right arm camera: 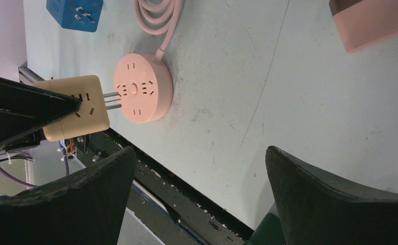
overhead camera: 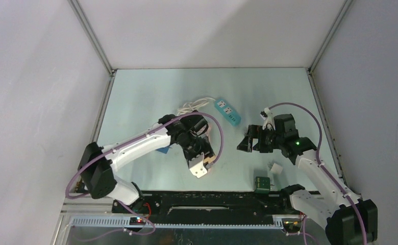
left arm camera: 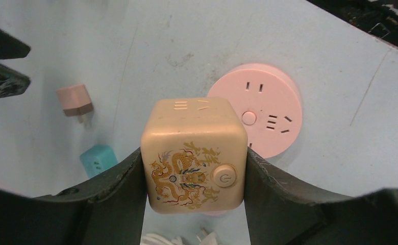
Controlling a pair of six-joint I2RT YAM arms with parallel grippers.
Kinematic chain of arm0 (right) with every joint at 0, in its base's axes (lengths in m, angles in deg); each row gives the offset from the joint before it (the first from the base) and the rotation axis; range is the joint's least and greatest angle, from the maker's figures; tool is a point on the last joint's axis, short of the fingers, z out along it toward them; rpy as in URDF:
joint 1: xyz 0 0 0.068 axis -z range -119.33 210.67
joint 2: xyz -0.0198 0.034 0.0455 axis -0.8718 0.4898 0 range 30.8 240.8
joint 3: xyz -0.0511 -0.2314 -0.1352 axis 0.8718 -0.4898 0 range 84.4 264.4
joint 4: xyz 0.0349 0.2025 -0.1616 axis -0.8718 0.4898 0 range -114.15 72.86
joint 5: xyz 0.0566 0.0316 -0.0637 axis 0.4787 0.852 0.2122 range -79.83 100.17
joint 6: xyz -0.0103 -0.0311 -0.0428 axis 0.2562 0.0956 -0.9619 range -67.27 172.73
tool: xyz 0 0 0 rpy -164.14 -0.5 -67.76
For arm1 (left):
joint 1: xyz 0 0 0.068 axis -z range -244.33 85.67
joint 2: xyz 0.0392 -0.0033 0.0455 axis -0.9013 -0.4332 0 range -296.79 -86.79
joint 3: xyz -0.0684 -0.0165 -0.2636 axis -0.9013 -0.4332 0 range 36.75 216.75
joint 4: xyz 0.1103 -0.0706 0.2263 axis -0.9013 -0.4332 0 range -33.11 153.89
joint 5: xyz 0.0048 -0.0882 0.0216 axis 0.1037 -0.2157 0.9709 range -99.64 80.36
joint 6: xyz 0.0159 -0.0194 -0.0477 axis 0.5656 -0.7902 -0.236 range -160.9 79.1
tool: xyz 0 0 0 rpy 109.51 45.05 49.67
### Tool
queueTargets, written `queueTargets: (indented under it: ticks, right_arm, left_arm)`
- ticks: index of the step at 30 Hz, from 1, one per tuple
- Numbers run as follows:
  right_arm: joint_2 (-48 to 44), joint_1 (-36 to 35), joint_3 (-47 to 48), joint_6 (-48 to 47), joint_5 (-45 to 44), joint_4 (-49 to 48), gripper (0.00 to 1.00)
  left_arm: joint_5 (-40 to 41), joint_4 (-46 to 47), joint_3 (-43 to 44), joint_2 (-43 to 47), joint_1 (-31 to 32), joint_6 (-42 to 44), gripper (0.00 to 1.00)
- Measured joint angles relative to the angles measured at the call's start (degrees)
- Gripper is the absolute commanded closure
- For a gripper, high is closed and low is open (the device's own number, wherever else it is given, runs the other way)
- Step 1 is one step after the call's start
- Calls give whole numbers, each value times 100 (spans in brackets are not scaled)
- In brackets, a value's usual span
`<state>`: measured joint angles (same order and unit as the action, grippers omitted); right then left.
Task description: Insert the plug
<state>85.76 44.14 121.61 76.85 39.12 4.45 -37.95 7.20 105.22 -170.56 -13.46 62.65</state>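
Note:
My left gripper [left arm camera: 193,155] is shut on a cream cube plug [left arm camera: 194,153] with a gold dragon print and a power button. It holds the cube just over the near edge of a round pink socket [left arm camera: 268,109] lying flat on the table. In the right wrist view the cube [right arm camera: 77,107] points its metal prongs [right arm camera: 113,100] at the pink socket [right arm camera: 143,88], with their tips at the socket's rim. They are not in the slots. My right gripper [right arm camera: 199,153] is open and empty, hovering right of the socket [overhead camera: 250,140].
A teal power strip [overhead camera: 227,112] with a white cable [overhead camera: 194,106] lies behind the left arm. A blue cube [right arm camera: 74,13], a small pink adapter [left arm camera: 74,99] and a green cube [overhead camera: 262,184] lie around. The black front rail [overhead camera: 212,201] borders the table.

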Motion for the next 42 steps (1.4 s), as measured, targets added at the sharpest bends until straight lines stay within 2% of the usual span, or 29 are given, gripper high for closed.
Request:
queueTargets:
  ticks: [6, 19, 42]
  right_arm:
    - [0, 28, 0, -61, 111, 0, 1]
    - [-2, 31, 0, -63, 190, -20, 2]
    - [-39, 55, -44, -63, 192, -28, 2]
  left_arm:
    - [-37, -284, 87, -378, 0, 122, 100]
    - [256, -286, 87, -898, 7, 160, 100]
    - [505, -385, 310, -1217, 63, 358, 100]
